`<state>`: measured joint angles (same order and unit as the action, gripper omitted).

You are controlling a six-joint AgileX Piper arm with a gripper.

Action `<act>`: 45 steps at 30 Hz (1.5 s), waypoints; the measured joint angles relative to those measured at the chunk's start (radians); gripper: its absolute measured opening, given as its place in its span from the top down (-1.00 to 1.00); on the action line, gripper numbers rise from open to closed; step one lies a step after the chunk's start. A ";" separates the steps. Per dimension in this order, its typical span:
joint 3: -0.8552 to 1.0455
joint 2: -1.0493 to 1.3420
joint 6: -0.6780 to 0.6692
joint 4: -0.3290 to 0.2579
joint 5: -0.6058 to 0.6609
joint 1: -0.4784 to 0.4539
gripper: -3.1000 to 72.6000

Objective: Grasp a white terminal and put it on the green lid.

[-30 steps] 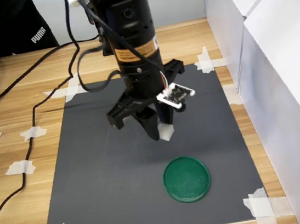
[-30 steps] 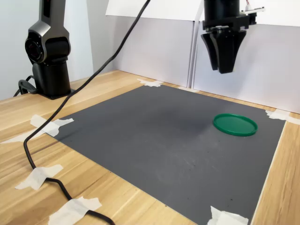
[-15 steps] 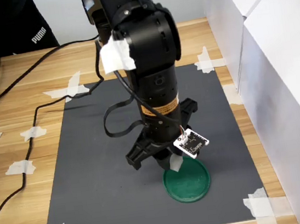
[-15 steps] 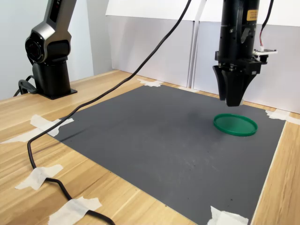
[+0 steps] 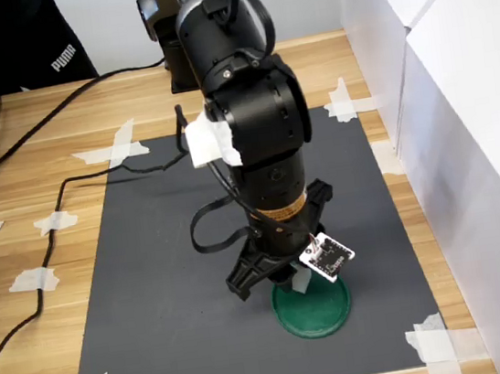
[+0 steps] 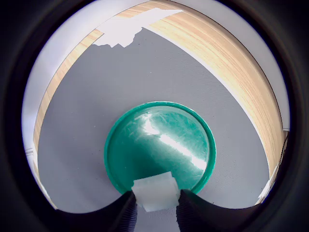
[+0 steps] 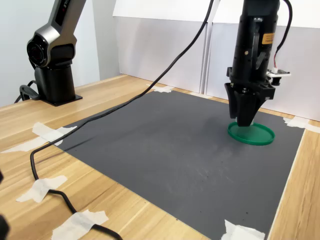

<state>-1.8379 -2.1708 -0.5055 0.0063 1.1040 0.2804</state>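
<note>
The green lid [image 6: 159, 145] lies flat on the dark mat, seen in both exterior views [image 5: 321, 307] [image 7: 255, 134]. My gripper [image 6: 155, 199] is shut on the white terminal [image 6: 155, 191], a small white block pinched between the two dark fingers. In the wrist view the block hangs over the lid's rim. In the second exterior view the gripper [image 7: 244, 121] points straight down with its tips just above the lid's left edge. The arm hides the terminal in the second exterior view, and in the first exterior view the gripper [image 5: 292, 283] covers part of the lid.
The dark grey mat [image 5: 170, 280] is taped to a wooden table [image 5: 28, 179]. White panels [image 5: 463, 122] wall the first exterior view's right. A black cable [image 7: 100, 120] trails across the mat. The arm's base [image 7: 52, 75] stands at the second exterior view's left.
The arm has come down and moved toward the green lid with the white terminal held; its fingertips went from well above the mat to just over the lid.
</note>
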 joint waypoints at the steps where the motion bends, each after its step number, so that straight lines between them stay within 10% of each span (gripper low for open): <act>1: 0.000 -0.002 -0.002 0.000 -0.006 0.000 -0.01; 8: -0.002 -0.004 -0.006 0.000 -0.033 0.000 -0.57; 18: 0.034 0.115 0.018 0.000 -0.018 0.001 -0.64; 23: 0.164 0.308 0.021 -0.001 -0.093 0.001 -0.38; 32: 0.475 0.667 0.076 0.045 -0.349 0.001 0.83; 45: 0.876 1.179 0.405 0.110 -0.647 -0.002 0.96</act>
<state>-0.9620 -0.9922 -0.1006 0.1161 0.4573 0.2789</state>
